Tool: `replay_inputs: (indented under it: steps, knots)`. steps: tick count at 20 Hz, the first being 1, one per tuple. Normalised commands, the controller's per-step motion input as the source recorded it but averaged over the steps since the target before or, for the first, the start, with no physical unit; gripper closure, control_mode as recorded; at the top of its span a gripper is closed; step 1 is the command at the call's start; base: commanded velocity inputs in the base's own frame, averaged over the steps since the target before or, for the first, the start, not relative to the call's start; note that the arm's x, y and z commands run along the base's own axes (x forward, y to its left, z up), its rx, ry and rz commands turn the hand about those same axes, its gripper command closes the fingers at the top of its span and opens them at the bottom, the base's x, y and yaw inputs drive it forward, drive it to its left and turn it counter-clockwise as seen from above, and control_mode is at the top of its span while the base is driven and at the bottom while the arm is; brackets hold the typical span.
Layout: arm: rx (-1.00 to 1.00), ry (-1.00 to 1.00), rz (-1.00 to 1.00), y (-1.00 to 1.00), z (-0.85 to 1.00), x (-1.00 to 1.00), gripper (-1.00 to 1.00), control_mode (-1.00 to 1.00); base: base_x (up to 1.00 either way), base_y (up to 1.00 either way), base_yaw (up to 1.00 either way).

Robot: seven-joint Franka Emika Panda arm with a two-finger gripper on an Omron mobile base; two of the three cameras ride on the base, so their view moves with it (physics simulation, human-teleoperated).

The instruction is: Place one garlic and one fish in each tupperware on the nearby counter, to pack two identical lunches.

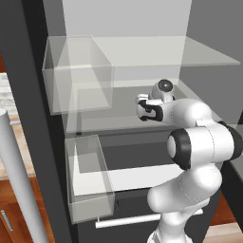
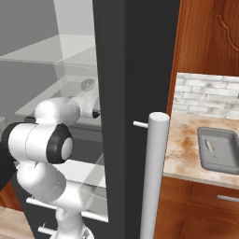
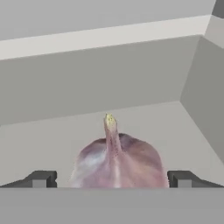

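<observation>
A pinkish-white garlic [image 3: 116, 159] with a pointed stem tip stands on a grey fridge shelf, right between my fingertips [image 3: 41, 178]. My gripper [image 3: 111, 178] is open around the bulb, its jaws wide at either side. In the left base view the gripper [image 1: 142, 107] reaches into the fridge at shelf height. On the counter [image 2: 184, 144] to the right sits a grey tupperware [image 2: 201, 154] with a slim pale fish [image 2: 211, 147] lying in it.
A clear bin [image 1: 78, 71] hangs at the upper left of the fridge and another clear bin [image 1: 88, 180] below it. The dark fridge door [image 2: 126, 93] with its grey bar handle [image 2: 151, 177] stands between arm and counter. The shelf's back wall is close behind the garlic.
</observation>
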Motion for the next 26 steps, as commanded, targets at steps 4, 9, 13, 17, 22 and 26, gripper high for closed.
replay_inputs:
  steps: [4, 9, 13, 17, 22, 26]
  knots:
    - [0.0, 0.06, 0.0, 0.0, -0.28, 0.27, -1.0, -1.0, 0.0, 0.0, 0.0]
    - [0.0, 0.07, 0.0, -0.02, -0.52, 0.16, 1.0, -1.0, 0.0, 0.0, 0.0]
    - [0.0, 0.03, 0.0, 0.0, -0.38, -0.18, 1.0, -1.0, 0.0, 0.0, 0.0]
    - [0.0, -0.14, 0.03, 0.15, 0.02, -1.0, 1.0, -1.0, 0.0, 0.0, 0.0]
    - [-0.05, -0.17, 0.1, 0.42, 0.23, -1.0, 1.0, -1.0, 0.0, 0.0, 0.0]
    - [-0.01, -0.08, 0.21, 0.14, 0.81, -1.0, 1.0, -1.0, 0.0, 0.0, 0.0]
